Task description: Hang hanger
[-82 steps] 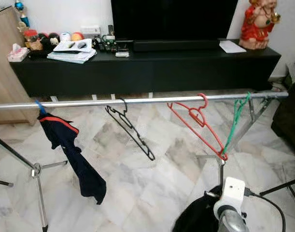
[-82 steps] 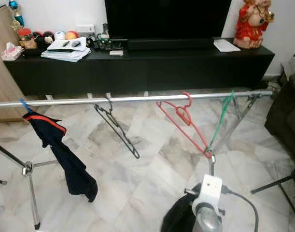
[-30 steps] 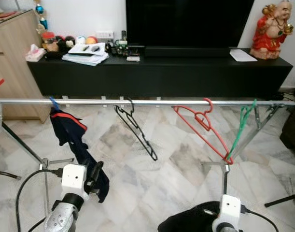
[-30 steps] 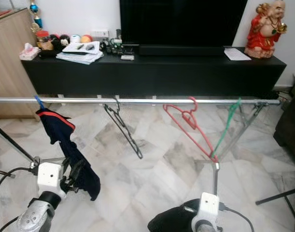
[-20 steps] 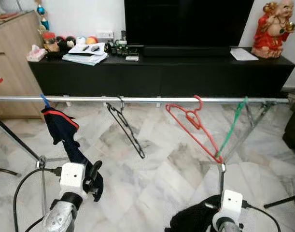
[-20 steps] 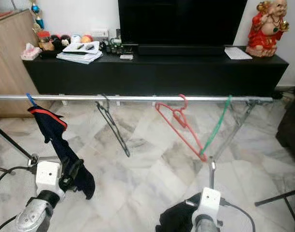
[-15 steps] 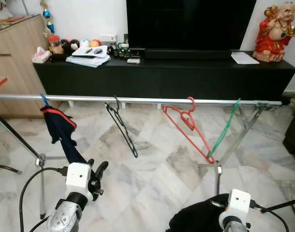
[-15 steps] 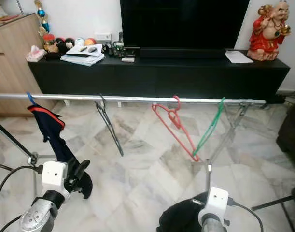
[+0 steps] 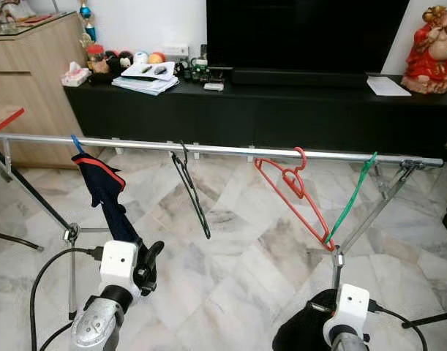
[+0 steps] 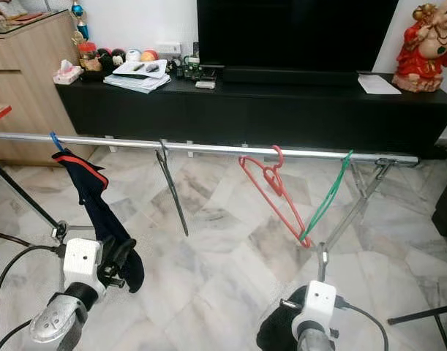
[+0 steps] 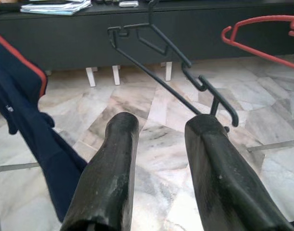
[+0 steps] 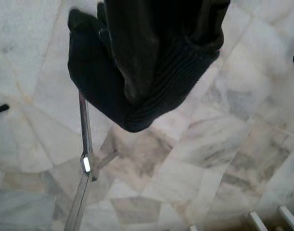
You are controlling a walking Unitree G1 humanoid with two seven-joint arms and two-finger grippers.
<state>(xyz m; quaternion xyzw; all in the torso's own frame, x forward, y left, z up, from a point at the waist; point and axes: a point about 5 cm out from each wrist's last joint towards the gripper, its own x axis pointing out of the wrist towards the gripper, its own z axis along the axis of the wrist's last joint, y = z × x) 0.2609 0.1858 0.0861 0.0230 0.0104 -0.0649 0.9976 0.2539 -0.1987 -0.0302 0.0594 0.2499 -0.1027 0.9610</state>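
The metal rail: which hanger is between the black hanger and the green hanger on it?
On the metal rail, the red hanger hangs between the black hanger and the green hanger, as the left eye view shows.

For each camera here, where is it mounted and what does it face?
Left eye, right eye: head, looking down at the rail; both arms low.
Left wrist: along the open left end effector at the black hanger.
Right wrist: down at floor; right end effector in dark cloth.
Shared: black hanger, red hanger.

Black TV console (image 9: 282, 117) against wall, bearing red figurine (image 9: 435, 40), papers (image 9: 144, 79), tissue box (image 9: 75, 74). Wooden cabinet (image 9: 29, 80) adjacent at left. Marble floor (image 9: 238, 270) throughout.
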